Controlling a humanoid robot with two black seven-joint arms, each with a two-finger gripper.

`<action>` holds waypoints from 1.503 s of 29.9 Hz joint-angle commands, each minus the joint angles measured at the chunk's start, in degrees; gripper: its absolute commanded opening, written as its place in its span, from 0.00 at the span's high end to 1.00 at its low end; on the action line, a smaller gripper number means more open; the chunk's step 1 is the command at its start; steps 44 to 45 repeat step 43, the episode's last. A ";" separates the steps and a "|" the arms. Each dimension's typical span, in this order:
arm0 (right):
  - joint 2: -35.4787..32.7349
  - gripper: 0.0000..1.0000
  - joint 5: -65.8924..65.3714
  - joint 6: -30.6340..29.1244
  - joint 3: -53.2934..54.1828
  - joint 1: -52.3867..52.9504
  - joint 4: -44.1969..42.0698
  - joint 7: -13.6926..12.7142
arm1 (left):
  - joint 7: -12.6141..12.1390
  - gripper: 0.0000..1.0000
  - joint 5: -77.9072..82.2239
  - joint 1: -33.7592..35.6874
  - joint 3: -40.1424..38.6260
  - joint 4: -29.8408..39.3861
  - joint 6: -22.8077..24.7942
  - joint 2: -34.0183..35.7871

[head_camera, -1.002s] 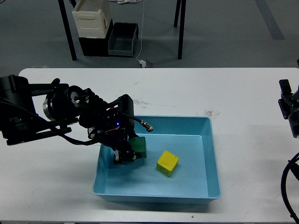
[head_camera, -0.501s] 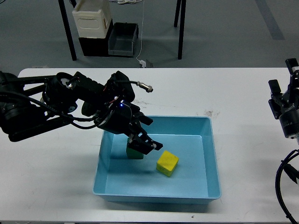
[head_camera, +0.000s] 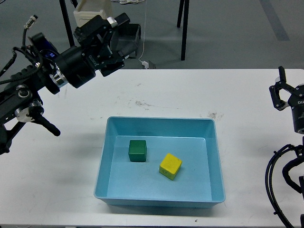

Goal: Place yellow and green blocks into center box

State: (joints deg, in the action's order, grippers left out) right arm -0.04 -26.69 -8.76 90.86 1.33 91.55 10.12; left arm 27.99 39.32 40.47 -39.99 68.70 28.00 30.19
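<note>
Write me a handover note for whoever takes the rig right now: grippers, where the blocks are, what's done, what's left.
Left gripper: raised above the table's far left edge, holding nothing; whether its fingers are open or shut cannot be told from this view.
Right gripper: open, empty, at the table's right edge.
Small green cube: resting on the floor of the light blue plastic box, left of middle.
Small yellow cube: also in the box, beside the green one, not touching it.
Done: both blocks are in.
Left: nothing visible; park the arms.
</note>
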 commanded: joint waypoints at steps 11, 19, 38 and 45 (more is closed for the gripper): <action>0.04 0.00 24.06 -6.00 1.16 -8.00 0.04 -10.73 | 0.01 0.00 -51.16 -15.76 -1.15 9.25 -4.34 7.08; 0.04 0.00 24.06 -8.28 1.07 -11.96 0.04 -10.38 | 0.01 0.00 -70.42 -24.73 -1.67 16.20 -9.98 6.03; 0.04 0.00 24.06 -9.69 1.60 -13.37 0.04 -10.03 | 0.01 0.00 -78.96 -38.09 -5.98 21.13 -2.25 4.36; 0.04 0.00 24.06 -9.60 0.99 -13.72 -0.23 -10.20 | 0.01 0.00 -78.96 -39.59 -6.16 20.95 -2.16 4.18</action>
